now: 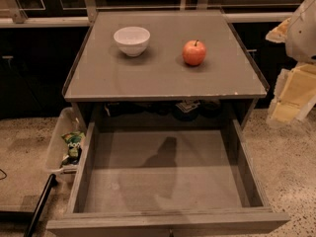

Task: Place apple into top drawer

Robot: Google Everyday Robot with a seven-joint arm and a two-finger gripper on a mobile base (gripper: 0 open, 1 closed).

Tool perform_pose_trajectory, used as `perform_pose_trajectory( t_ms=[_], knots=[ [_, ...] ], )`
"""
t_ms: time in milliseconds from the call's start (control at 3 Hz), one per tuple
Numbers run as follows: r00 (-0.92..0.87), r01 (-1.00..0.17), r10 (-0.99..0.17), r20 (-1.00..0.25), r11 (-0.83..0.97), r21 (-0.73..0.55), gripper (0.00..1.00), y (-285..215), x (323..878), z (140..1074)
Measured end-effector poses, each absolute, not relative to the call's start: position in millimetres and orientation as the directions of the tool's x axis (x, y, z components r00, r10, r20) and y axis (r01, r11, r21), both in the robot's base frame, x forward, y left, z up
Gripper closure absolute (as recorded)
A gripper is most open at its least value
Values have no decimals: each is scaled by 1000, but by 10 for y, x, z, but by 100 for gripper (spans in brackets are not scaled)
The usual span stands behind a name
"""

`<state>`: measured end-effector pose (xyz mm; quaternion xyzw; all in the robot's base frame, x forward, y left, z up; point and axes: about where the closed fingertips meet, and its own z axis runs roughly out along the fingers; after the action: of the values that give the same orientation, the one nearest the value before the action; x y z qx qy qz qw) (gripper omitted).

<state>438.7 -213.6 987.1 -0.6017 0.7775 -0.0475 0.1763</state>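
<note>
A red-orange apple [194,53] with a short dark stem stands on the grey cabinet top [163,78], right of middle. The top drawer [163,181] is pulled fully out below the top; its flat grey bottom is bare, with a shadow across it. My gripper [289,100] hangs at the right edge of the view, beside the cabinet's right front corner. It is to the right of the apple, lower in the picture, and apart from it. It holds nothing that I can see.
A white bowl [132,40] stands on the cabinet top, left of the apple. A clear plastic bin [61,147] with packets sits on the floor at the drawer's left side. A dark bar [39,206] lies at the lower left. Speckled floor surrounds the cabinet.
</note>
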Motion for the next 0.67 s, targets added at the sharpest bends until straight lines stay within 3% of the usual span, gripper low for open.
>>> perform_pose_trajectory(
  t_ms=[333,667],
  knots=[
    [-213,-919,-953,-217,271,-286,0,-2136,4389,9871],
    [-179,-911,-955,-236,252,-326,0,-2103,4757,9883]
  ],
)
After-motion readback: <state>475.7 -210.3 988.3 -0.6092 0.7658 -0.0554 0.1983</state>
